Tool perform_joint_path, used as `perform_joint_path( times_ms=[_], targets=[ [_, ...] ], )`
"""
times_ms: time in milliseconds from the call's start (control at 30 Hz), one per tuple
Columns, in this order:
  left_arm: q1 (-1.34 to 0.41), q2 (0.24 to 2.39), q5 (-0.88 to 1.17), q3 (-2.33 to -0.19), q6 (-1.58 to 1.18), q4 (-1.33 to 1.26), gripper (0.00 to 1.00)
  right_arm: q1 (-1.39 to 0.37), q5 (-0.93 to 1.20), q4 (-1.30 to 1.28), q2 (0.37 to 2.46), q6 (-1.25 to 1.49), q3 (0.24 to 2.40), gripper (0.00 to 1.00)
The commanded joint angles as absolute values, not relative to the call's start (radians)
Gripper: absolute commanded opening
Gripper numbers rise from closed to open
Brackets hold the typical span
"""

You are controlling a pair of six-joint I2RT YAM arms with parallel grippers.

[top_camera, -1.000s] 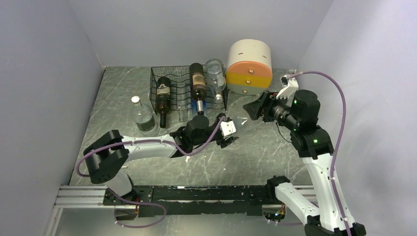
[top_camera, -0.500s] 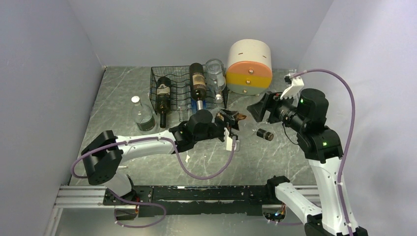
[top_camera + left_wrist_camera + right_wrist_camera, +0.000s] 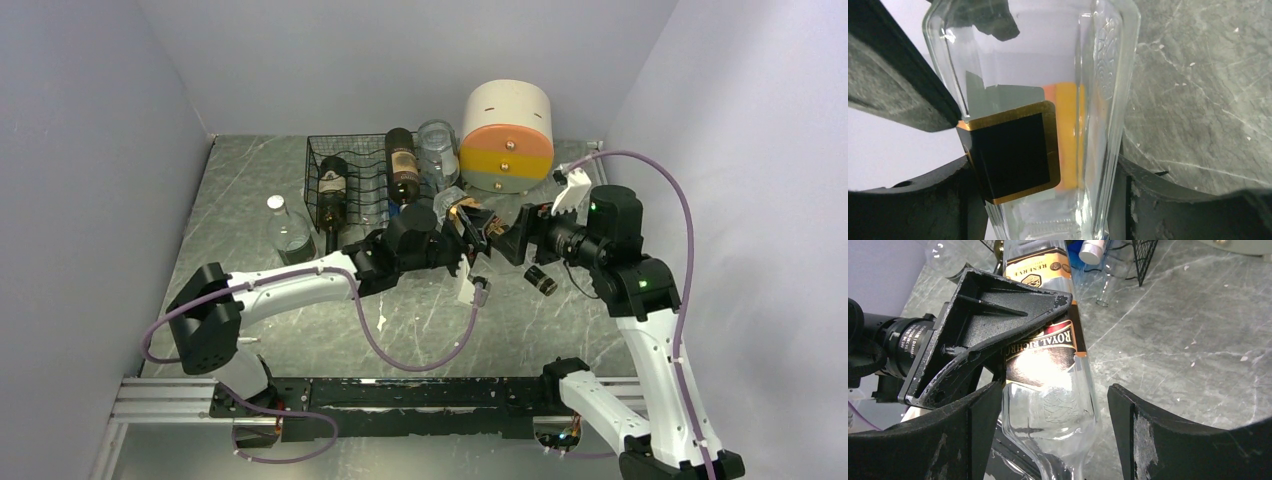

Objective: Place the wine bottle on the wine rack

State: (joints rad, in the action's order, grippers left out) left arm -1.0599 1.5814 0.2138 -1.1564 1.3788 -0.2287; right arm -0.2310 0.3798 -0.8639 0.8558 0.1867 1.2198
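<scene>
Wine bottle [image 3: 1048, 365] hangs above the tabletop [image 3: 400, 335] near the wine rack [image 3: 370, 175], newly clamped in the left pincer [image 3: 1043, 200] that has swung up, while the right pincer [image 3: 1053, 405] brackets it slightly apart, so the handover looks nearly done.

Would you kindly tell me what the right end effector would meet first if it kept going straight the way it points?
The clear bottle lies inside the open right end effector; going on, it would probably strike the left end effector gripping that bottle.
</scene>
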Motion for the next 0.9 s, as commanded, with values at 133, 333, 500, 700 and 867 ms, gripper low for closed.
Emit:
perform_joint_path(
  times_ms=[133,333,500,700,867],
  targets=[
    [-1.046,1.578,0.285,-1.316,1.493,-0.263,0.07,-0.233,0.421,-0.848,0.867,0.165,1.145,0.8],
    [-1.024,1.586,0.302,-1.359,1.481,-0.211,0.07,-0.233,0.439,-0.841,0.859,0.15,1.123,0.8],
    [-1.018,1.599,0.315,-1.411,1.479,-0.134,0.07,-0.234,0.441,-0.838,0.876,0.146,1.115,0.78],
    [-1.012,1.609,0.32,-1.438,1.468,-0.101,0.07,-0.237,0.456,-0.826,0.888,0.15,1.12,0.42],
    [-1.012,1.586,0.296,-1.389,1.4,-0.17,0.59,-0.237,0.418,-0.798,0.879,0.177,1.14,0.1]
  ],
)
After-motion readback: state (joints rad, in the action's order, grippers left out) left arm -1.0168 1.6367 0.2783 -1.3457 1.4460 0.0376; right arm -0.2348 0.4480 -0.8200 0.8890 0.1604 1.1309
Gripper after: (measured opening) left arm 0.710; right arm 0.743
